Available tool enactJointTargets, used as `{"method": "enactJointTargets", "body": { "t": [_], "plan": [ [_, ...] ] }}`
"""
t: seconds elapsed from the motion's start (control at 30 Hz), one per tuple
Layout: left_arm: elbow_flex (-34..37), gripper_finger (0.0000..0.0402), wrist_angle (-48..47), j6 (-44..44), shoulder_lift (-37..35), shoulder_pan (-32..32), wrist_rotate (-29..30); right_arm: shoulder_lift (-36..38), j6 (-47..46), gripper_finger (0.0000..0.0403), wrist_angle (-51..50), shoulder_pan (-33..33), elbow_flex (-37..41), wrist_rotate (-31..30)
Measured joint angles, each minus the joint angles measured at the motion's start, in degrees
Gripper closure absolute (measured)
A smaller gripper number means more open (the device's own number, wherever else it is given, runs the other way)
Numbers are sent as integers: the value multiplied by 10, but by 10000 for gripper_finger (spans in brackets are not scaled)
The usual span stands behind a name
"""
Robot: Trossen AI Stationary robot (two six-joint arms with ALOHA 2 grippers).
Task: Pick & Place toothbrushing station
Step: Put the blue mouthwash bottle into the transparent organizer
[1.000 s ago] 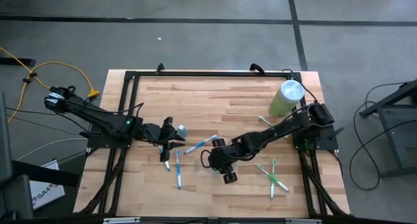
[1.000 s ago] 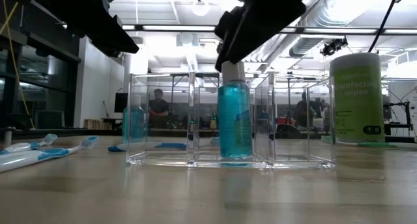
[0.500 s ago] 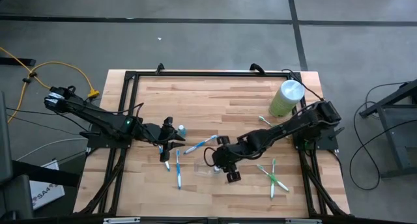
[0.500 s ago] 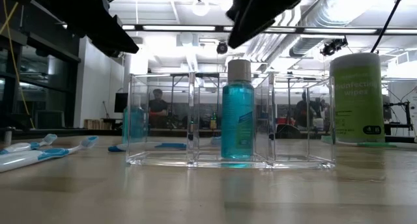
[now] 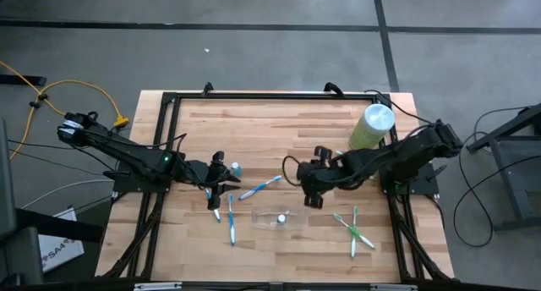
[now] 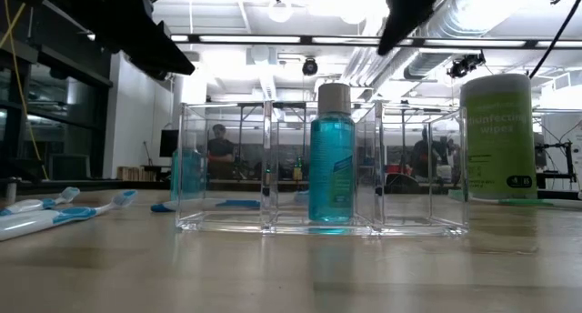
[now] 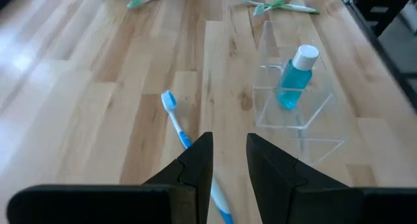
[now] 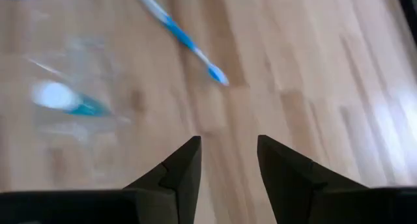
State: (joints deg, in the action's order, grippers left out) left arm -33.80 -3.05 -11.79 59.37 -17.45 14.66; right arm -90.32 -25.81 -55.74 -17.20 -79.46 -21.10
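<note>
the left gripper [image 5: 216, 180] is hanging over the left side of the wooden table [image 5: 279, 122], jaws a narrow gap apart and holding nothing, with a small teal container [image 5: 235, 168] just beside it and a blue toothbrush [image 7: 174, 116] lying ahead of its fingers. more blue brushes [image 5: 232, 222] are sitting near it.

moving right, the toothbrushing station [image 5: 277, 218], that clear tray, is sitting near the front-middle of the table with a teal bottle [image 6: 330, 154] standing upright in its middle compartment.

further right, the right gripper [image 5: 314, 174] is hovering apart from the tray, jaws open and empty. green toothbrushes [image 5: 353, 228] are lying front right, wipes canister [image 5: 371, 127] at the back right.

looks to me like the bottle placement is done, so next is probably picking a toothbrush, which is calling for a low, flat pinch.
</note>
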Motion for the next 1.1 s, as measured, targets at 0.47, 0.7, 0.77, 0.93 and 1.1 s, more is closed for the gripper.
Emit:
{"method": "enactJointTargets", "body": {
  "t": [0.47,0.7,0.77,0.93,1.1],
  "plan": [
    [0,274,-108,60,0,24,83,1,-46,260,-63,3,12,1],
    [0,228,-111,59,0,52,85,1,-45,260,-62,-1,12,1],
    [0,219,-111,63,0,59,85,1,-45,260,-62,-1,12,2],
    [1,207,-111,59,0,80,69,1,-44,260,-63,-1,12,2],
    [3,199,-124,44,0,116,11,1,-44,260,-70,-5,12,2]
  ]
}}
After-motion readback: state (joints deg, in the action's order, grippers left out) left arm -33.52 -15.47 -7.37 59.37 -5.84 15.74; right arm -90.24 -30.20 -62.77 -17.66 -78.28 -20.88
